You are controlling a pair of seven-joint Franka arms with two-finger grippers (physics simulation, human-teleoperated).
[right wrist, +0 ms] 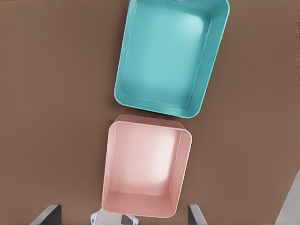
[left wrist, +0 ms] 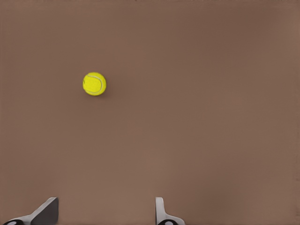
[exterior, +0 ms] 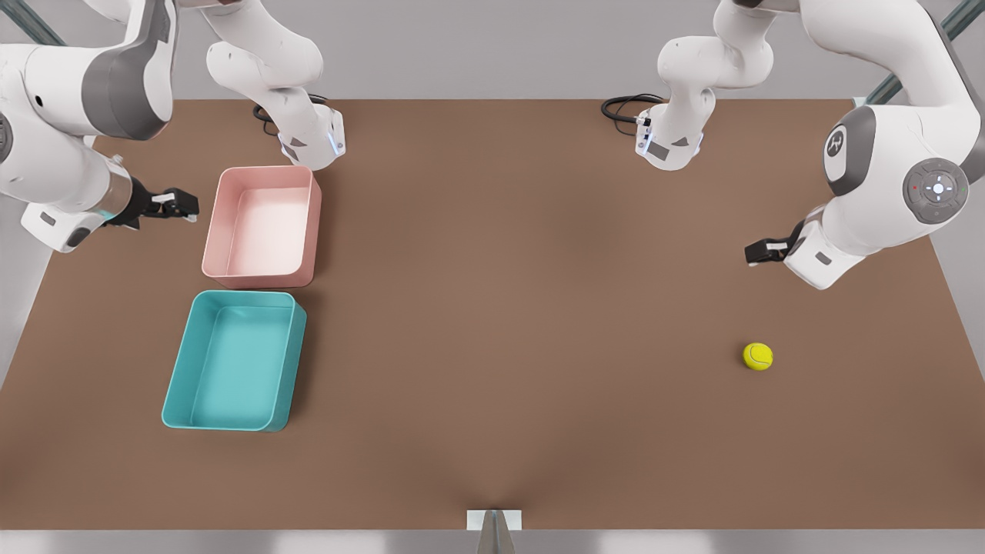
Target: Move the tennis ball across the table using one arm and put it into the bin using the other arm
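The tennis ball [exterior: 758, 356], small and yellow-green, lies on the brown table near the front view's right; the left wrist view has the ball [left wrist: 94, 84] ahead of the fingers. My left gripper [exterior: 758, 252] hangs open above the table, some way behind the ball and apart from it, with nothing between its fingertips [left wrist: 47, 211]. At the front view's left my right gripper [exterior: 185, 205] is open and empty, just left of the pink bin [exterior: 265, 171]. A teal bin [exterior: 238, 296] stands in front of the pink one. Both bins, pink [right wrist: 108, 159] and teal [right wrist: 123, 61], are empty.
Two arm bases [exterior: 315, 142] [exterior: 669, 146] with black cables [exterior: 623, 104] stand at the table's back edge. A grey post [exterior: 493, 531] sits at the middle of the front edge. Bare brown table [exterior: 500, 308] stretches between the bins and the ball.
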